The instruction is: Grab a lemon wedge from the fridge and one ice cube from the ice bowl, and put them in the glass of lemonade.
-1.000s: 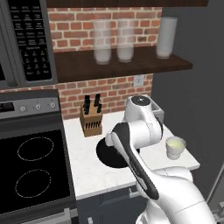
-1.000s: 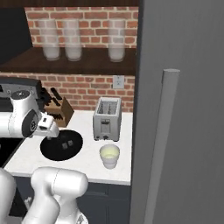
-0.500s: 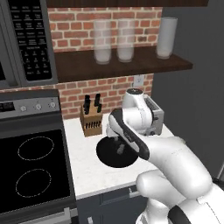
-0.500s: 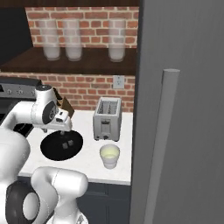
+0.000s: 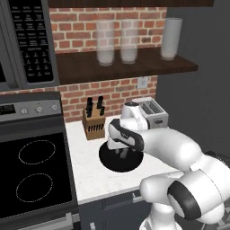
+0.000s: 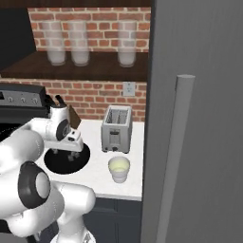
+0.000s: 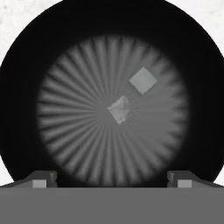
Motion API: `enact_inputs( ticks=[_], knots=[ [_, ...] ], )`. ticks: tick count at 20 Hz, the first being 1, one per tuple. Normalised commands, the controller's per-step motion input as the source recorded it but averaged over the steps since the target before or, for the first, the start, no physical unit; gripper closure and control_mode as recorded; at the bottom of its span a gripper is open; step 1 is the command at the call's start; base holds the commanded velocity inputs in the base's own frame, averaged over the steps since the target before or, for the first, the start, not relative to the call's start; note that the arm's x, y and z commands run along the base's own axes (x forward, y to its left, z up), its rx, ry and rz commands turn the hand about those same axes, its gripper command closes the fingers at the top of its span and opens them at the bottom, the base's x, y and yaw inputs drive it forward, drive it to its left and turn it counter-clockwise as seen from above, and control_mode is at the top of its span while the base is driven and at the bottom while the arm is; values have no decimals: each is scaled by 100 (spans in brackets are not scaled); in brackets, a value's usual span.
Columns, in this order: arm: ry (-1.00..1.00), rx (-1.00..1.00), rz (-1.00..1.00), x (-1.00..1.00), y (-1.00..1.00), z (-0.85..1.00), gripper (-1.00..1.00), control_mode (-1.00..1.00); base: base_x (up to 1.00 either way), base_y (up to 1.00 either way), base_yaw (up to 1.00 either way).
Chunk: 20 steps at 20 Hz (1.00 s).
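Gripper above bowl, fingers spread wide, nothing held. Two ice cubes near bowl centre, close together. Centre over one cube only; descend straight, close gently. Glass near counter's front right edge.

Open jaws hang over wide black ice bowl; two grey ice cubes lie apart, unobstructed. Wooden knife block far-left, silver toaster right.
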Motion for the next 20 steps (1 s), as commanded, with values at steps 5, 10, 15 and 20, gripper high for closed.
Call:
enact_inputs(
  ticks=[5, 10, 15, 20],
  knots=[
    [12, 0, 0, 0, 0, -55, -100, -100, 0, 0, 0],
    [0, 0, 0, 0, 2, -8, -100, -100, 0, 0, 0],
    [-1, 0, 0, 17, 10, -1, -100, -100, 0, 0, 0],
    [0, 0, 0, 40, 10, -17, -100, -100, 0, 0, 0]
  ],
)
